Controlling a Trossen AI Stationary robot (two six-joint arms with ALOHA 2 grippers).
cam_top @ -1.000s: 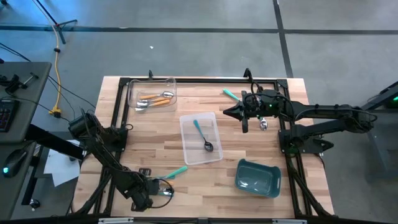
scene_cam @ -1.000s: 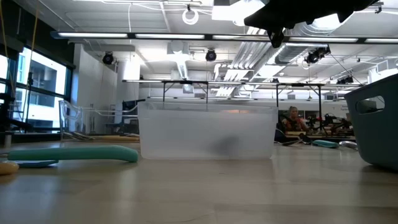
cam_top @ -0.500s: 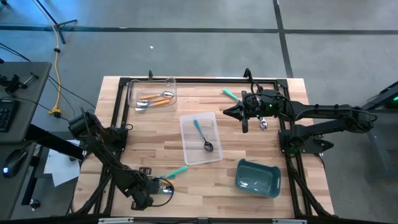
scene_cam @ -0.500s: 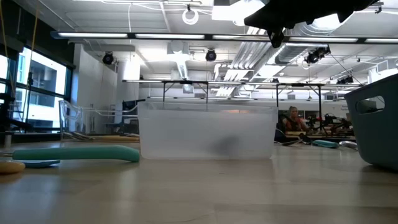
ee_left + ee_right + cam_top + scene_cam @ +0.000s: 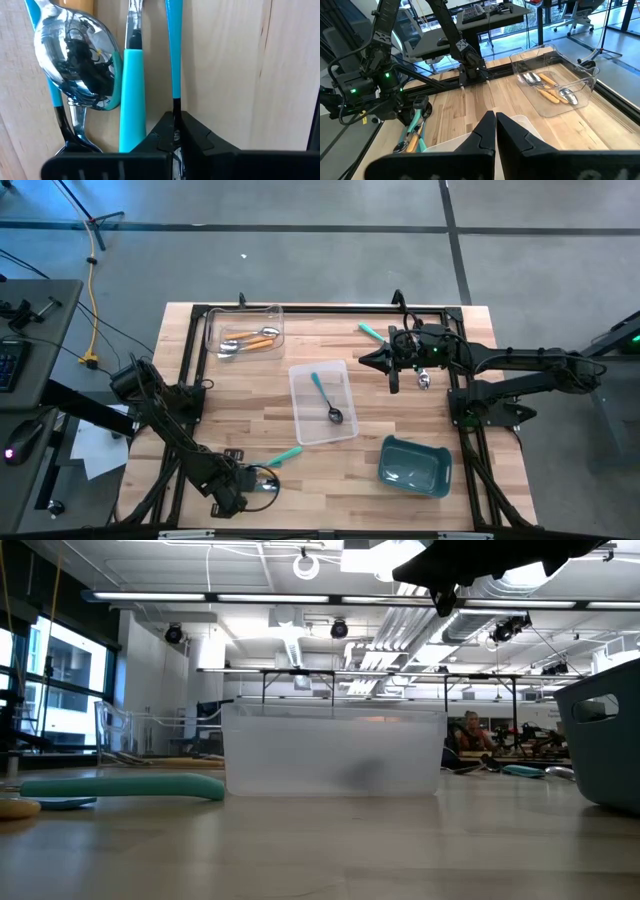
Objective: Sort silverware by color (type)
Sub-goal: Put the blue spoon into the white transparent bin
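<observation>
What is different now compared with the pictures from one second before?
The left gripper, at the table's near left corner, has closed on a thin teal-handled spoon in the pile there. The right gripper stays shut above the table. The clear trays and the teal bin have not moved.

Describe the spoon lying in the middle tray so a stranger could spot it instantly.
Start at the wooden table and find the clear plastic tray at its centre, standing lengthwise between the two arms. Inside lies one small spoon with a teal-blue handle and dark, nearly black bowl. It lies alone there, while the clear far-left tray holds several orange-handled spoons.
</observation>
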